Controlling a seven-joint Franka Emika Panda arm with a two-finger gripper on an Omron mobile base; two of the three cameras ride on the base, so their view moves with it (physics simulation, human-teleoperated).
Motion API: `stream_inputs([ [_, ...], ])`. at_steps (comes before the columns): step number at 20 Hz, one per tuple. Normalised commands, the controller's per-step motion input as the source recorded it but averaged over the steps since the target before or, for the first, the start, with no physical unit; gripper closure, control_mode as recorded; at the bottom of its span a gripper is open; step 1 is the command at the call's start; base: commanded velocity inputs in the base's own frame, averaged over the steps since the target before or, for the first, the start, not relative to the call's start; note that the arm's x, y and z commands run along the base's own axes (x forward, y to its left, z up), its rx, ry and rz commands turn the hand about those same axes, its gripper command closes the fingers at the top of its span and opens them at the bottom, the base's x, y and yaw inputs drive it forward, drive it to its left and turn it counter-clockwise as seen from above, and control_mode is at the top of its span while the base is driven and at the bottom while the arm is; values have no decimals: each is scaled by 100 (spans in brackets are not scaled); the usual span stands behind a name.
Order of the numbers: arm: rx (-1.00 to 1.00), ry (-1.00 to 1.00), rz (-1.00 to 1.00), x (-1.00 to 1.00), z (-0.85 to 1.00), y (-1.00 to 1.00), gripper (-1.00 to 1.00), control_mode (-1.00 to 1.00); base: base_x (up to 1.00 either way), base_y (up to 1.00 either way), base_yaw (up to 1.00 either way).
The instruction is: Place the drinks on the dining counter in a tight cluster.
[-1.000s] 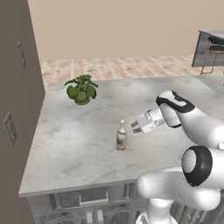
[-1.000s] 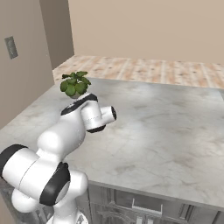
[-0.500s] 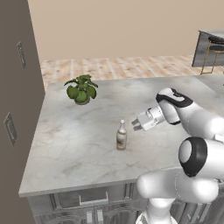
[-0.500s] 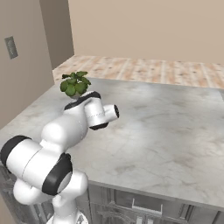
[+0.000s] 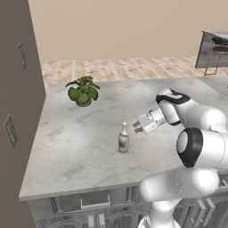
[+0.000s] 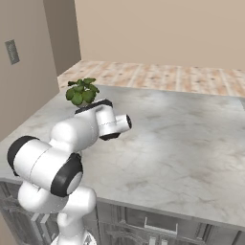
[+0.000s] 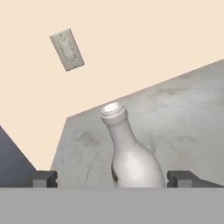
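Nearest the hand camera, the claw [image 7: 112,179] stands spread wide and empty, one finger tip [image 7: 45,178] on each side of the brown-and-white bottle [image 7: 131,155], which rises between them without being touched. From the left base view the claw [image 5: 136,128] hovers just beside the bottle's [image 5: 123,138] neck, pointing sideways at it. The bottle stands upright near the middle of the grey marbled counter [image 5: 67,147], well apart from the potted plant [image 5: 83,91] at the far side.

The bottle looks small, rigid and light, with a smooth and probably slippery skin. Being slim and tall, it would tip easily if nudged at the cap, so the wider body below the shoulder seems the safer place to pinch.

Compared with a second ago, the arm's elbow has swung round and the claw has stayed about where it was; the bottle and plant have not moved.
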Motion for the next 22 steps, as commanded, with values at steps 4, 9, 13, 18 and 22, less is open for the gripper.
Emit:
stream_inputs([
  [4, 1, -5, 4, 13, -31, 0, -100, -100, 0, 0, 0],
  [9, 3, -12, 4, 3, -22, 0, -100, -100, 0, 0, 0],
  [13, 3, -15, 2, 0, -3, 0, -100, -100, 0, 0, 0],
  [18, 1, -9, 1, 0, 0, 2, -100, -100, 0, 0, 0],
  [22, 0, -1, 0, 0, 0, 6, -100, -100, 0, 0, 0],
])
